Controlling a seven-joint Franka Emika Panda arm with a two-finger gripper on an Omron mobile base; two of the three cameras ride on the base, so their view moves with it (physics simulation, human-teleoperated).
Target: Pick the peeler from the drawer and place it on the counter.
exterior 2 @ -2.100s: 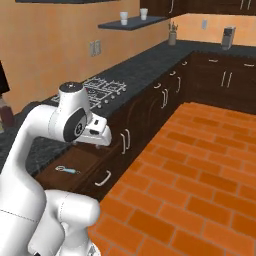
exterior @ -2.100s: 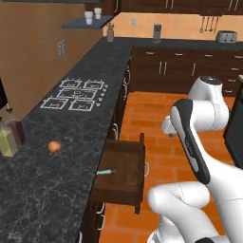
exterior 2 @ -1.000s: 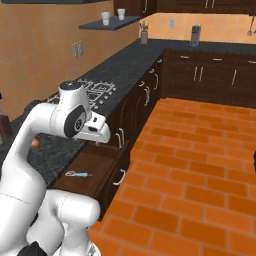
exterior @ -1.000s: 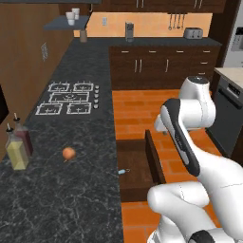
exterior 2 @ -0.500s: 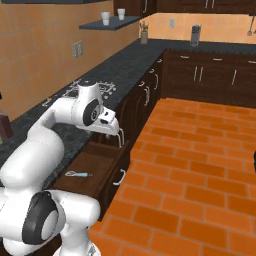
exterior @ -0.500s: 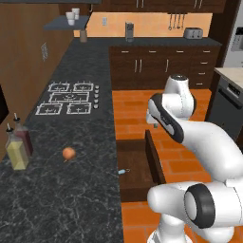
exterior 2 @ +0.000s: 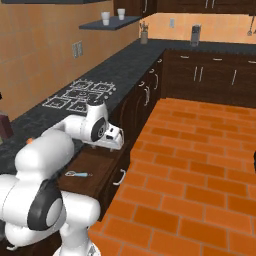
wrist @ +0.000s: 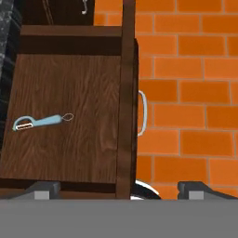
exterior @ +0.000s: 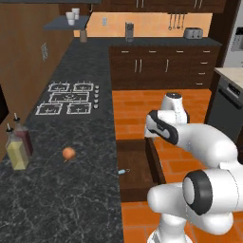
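The peeler (wrist: 41,122) was a small, slim tool with a light blue handle, a pale looped blade frame at 1 end and a thin wire ring at the other. It lay flat on the floor of the open drawer (wrist: 69,153), near the side next to the table (exterior: 61,190), with bare wood all around it; from the base cameras it showed as a tiny pale blue sliver (exterior: 123,171) (exterior 2: 78,174) in the pulled-out box. The drawer was a shallow box of dark brown wood with visible grain, plain inside, with a flat front panel carrying a curved silver handle (wrist: 142,113). The table was a long black stone-look top with fine grey-white veining, set over dark brown cabinets. On it stood a stove top (exterior: 71,97) with white grates, 2 bottles (exterior: 18,148), 1 yellowish and 1 dark red, and a small round orange fruit (exterior: 69,153). The floor (exterior 2: 200,175) was orange tile in a brick pattern. The gripper (wrist: 118,188) hung above the drawer's front edge, looking down into it; its 2 dark fingertips (wrist: 44,188) stood wide apart and held nothing, well clear of the peeler.
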